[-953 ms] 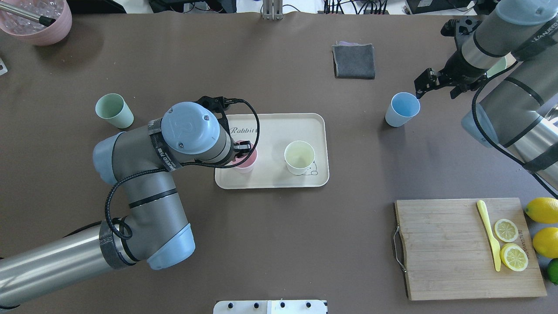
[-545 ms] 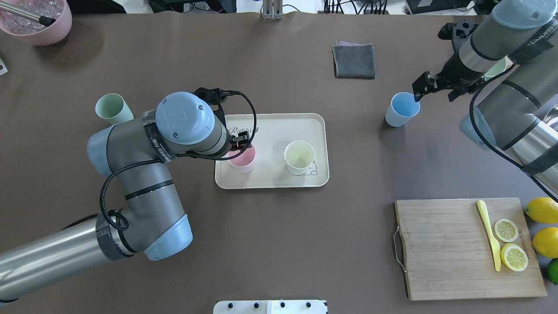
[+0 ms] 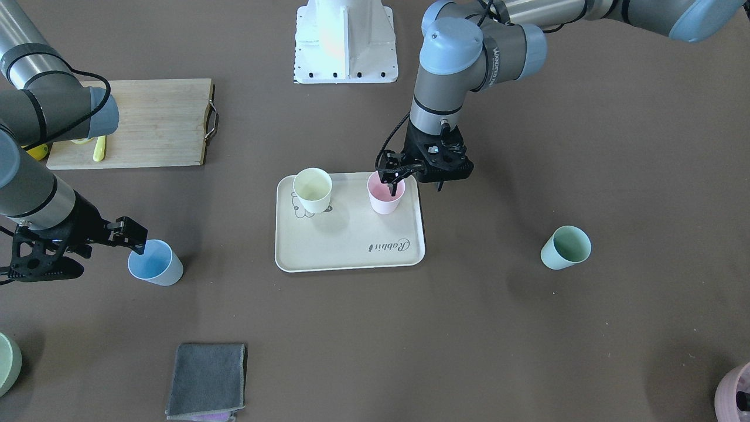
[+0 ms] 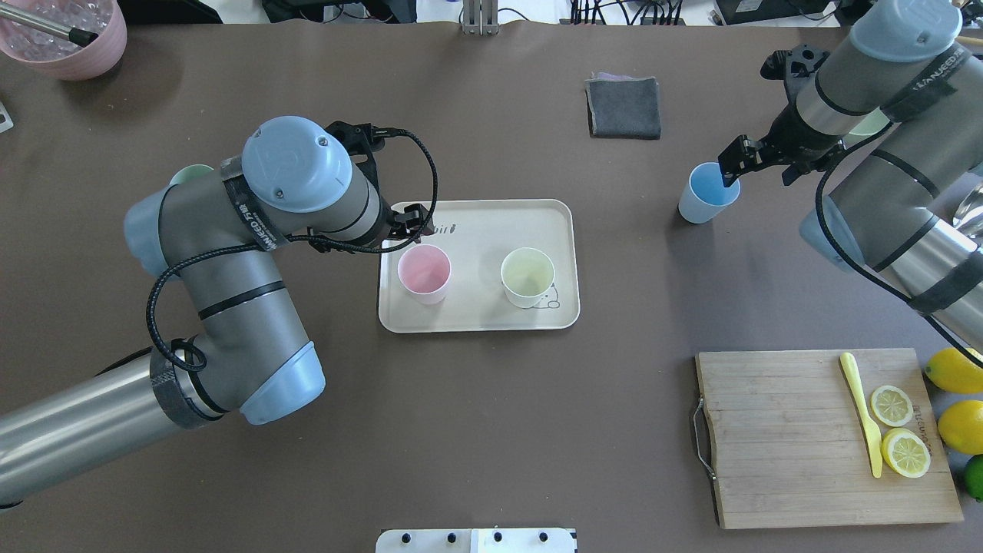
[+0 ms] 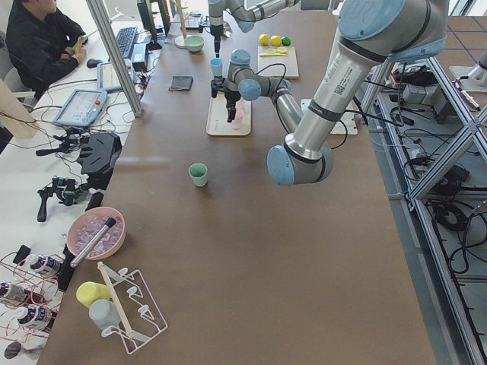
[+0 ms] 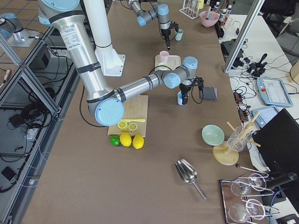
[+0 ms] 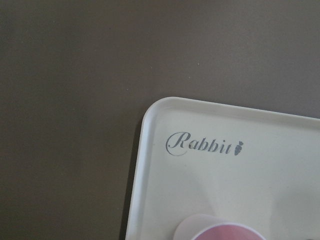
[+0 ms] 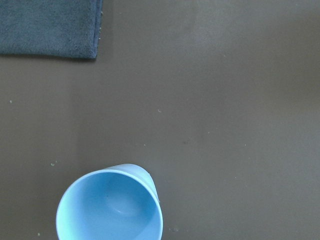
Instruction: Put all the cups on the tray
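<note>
On the brown tabletop (image 4: 491, 430), the left arm (image 4: 230, 307) reached in over the tray's end on the robot's left, and the right arm (image 4: 898, 192) reached toward the far right of the table. A wooden cutting board (image 4: 783, 445) with a metal handle lay near the robot on its right side, well apart from the tray. The flat cream rectangular tray (image 4: 476, 238), raised rim and "Rabbit" script, sat mid-table. A folded grey cloth (image 4: 623, 107) lay beyond it on the far side. Two cups stood upright on the tray: the pale yellow plastic cup (image 4: 527, 276) beside the rabbit drawing, and the pink plastic cup (image 4: 424, 273) toward the end on the robot's left, apart from each other. The light blue plastic cup (image 4: 708, 193) stood on the bare table off the tray's right end. The mint green plastic cup (image 3: 565, 247) stood on the table well off the tray's left end. The left gripper (image 3: 417, 189) hung over the tray's rim just beside the pink cup, jaws spread, holding nothing; one fingertip showed against the cup's mouth in the front-facing view. The right gripper (image 4: 756, 179) was at the blue cup, jaws spread, one fingertip over its mouth and the other outside the wall, not pinching. A yellow plastic knife (image 4: 860, 411) lay on the board.
</note>
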Tool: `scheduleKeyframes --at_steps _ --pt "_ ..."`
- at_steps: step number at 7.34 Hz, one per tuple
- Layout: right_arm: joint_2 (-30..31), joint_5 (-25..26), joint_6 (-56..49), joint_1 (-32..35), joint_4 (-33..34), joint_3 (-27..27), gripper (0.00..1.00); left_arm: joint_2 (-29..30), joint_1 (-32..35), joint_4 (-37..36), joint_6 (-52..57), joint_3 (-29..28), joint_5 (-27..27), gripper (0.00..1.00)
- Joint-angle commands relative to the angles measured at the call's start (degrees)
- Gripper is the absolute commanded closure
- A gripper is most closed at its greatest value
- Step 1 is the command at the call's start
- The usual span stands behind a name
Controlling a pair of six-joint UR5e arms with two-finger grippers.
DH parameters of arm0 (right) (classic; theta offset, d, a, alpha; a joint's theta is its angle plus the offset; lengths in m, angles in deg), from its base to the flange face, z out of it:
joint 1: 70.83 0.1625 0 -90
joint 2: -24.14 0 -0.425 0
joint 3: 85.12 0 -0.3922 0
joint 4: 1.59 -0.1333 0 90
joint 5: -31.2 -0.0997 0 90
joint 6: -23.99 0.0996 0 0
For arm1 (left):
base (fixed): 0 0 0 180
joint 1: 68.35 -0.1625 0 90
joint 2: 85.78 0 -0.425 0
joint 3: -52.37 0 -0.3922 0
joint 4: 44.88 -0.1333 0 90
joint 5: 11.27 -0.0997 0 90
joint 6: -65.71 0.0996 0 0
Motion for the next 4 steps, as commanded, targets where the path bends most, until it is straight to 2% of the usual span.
scheduleKeyframes --at_steps 1,4 --pt "-0.1 2.2 0.0 -0.9 -1.5 1.6 0.00 -0.1 0.2 0.0 0.4 0.1 0.0 0.03" --pt "-0.1 2.3 0.1 -2.1 -3.6 2.8 0.00 -0.1 0.3 -0.1 0.4 0.3 0.1 0.03"
